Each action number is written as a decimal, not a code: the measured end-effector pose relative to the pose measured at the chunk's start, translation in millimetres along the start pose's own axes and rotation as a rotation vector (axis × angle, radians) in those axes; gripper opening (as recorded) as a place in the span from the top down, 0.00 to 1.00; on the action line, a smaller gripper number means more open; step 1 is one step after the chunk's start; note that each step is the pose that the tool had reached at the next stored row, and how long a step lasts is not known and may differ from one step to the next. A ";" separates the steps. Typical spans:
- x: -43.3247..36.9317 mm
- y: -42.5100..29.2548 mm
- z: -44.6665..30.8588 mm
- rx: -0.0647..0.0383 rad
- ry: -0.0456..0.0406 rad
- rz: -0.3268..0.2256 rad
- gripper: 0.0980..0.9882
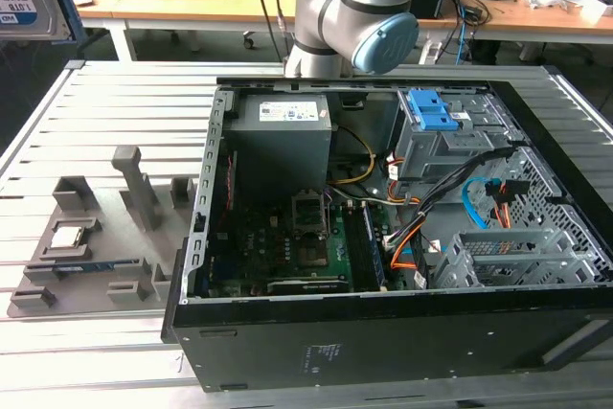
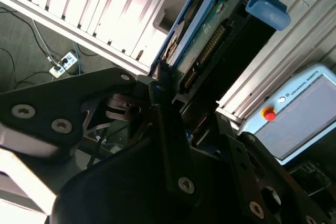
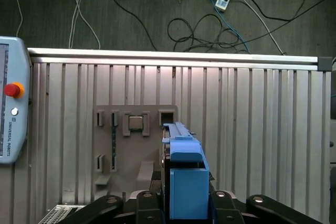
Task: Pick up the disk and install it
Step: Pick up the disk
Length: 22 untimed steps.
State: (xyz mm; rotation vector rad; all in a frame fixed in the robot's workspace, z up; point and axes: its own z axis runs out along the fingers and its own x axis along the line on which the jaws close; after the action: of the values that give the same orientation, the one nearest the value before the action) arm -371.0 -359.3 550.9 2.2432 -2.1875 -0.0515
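jaws: pinching the disk [image 3: 185,184] by its blue frame, disk sticks out in front of them | below, off to one side: grey box with a red button [image 3: 14,124] | right under the jaws: grey holder [image 3: 119,150] with a small square chip [image 3: 135,123], lying on the ribbed surface [image 3: 262,129] | beyond the surface edge: cables [image 3: 210,38] on the floor

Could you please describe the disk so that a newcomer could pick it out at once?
Start at the slatted metal table in the first wrist view, with the grey holder plate lying on it. Above them the gripper holds the disk edge-on. Its bright blue frame sets it apart from the small square silver chip in the plate.
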 end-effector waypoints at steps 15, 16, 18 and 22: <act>-0.9 -35.3 -3.6 0.000 0.0020 0.000 0.70; -1.0 -38.4 -3.7 0.000 0.0020 0.000 0.70; -1.2 -45.6 -3.9 0.000 0.0022 0.000 0.70; -1.6 -58.0 -4.3 0.000 0.0027 0.000 0.70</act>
State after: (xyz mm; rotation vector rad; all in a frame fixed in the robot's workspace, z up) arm -313.0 -356.4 553.6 2.2416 -2.1863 -0.0486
